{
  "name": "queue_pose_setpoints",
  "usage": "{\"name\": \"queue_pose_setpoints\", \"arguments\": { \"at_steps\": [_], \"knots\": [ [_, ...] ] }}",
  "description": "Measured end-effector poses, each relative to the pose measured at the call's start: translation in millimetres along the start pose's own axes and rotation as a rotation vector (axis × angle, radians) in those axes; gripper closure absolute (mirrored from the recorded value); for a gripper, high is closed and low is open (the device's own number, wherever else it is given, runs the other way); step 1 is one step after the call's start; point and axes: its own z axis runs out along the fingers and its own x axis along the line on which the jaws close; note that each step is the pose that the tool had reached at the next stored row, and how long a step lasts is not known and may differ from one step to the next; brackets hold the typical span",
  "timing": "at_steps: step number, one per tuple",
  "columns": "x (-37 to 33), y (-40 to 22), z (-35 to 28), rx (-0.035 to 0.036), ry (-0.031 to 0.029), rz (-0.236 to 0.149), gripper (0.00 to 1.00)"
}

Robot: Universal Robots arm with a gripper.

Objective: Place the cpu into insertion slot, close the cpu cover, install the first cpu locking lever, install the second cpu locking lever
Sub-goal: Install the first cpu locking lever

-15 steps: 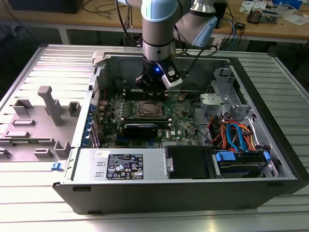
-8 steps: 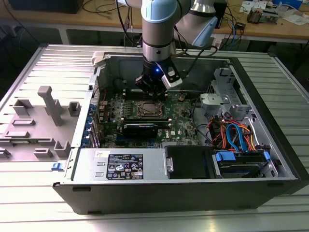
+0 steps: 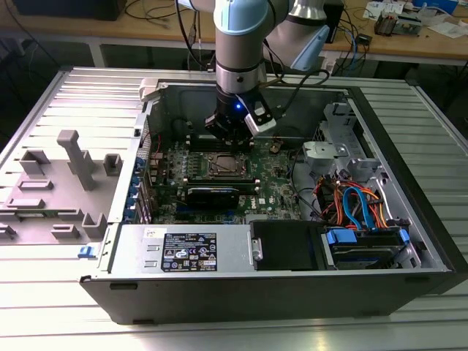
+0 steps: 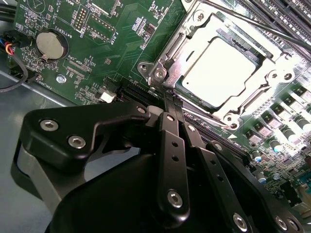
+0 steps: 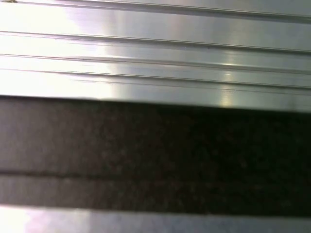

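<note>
The cpu lies flat in the socket on the green motherboard, its silver top bright with glare. The cpu cover, a silver frame with a square window, lies down over it. My gripper is shut, with its black fingers pressed together. Their tips sit at the socket's corner, beside a thin metal lever rod that runs along the socket's edge. In the exterior view the gripper hangs just above the far side of the socket, inside the open computer case.
A long black card sits just in front of the socket, with memory slots behind. A coin battery lies nearby. The power supply and orange and blue cables fill the near side. A grey fixture tray stands at the exterior view's left.
</note>
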Motion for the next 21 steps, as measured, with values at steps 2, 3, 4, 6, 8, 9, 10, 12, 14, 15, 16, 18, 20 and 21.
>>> {"name": "queue_pose_setpoints", "arguments": {
  "at_steps": [2,3,4,6,8,9,10,12,14,15,16,18,20,21],
  "knots": [
    [0.0,0.0,0.0,0.0000,0.0000,0.000,0.89],
    [0.0,0.0,0.0,0.0000,0.0000,0.000,0.89],
    [-0.1,0.0,-0.1,-0.0001,0.0000,0.000,0.89],
    [-0.3,0.2,-2.4,-0.0003,-0.0001,0.000,0.89],
    [-0.3,0.2,-2.9,-0.0001,0.0000,0.000,0.89],
    [-0.3,0.2,-3.0,0.0000,0.0001,0.000,0.89],
    [-0.6,0.2,-2.9,0.0000,0.0002,0.000,0.89],
    [-1.3,0.2,-2.8,0.0000,0.0001,0.000,0.89],
    [-1.4,0.5,-2.8,0.0000,0.0002,-0.001,0.89],
    [-1.4,0.5,-2.8,-0.0001,0.0002,-0.002,0.89],
    [-1.4,0.5,-2.8,-0.0002,0.0002,-0.002,0.89],
    [-1.4,0.6,-2.8,-0.0002,0.0002,-0.003,0.89],
    [-1.7,0.4,-2.2,0.0002,0.0018,-0.003,0.89],
    [-1.7,0.3,-2.0,0.0003,0.0023,-0.003,0.89]
  ]
}}
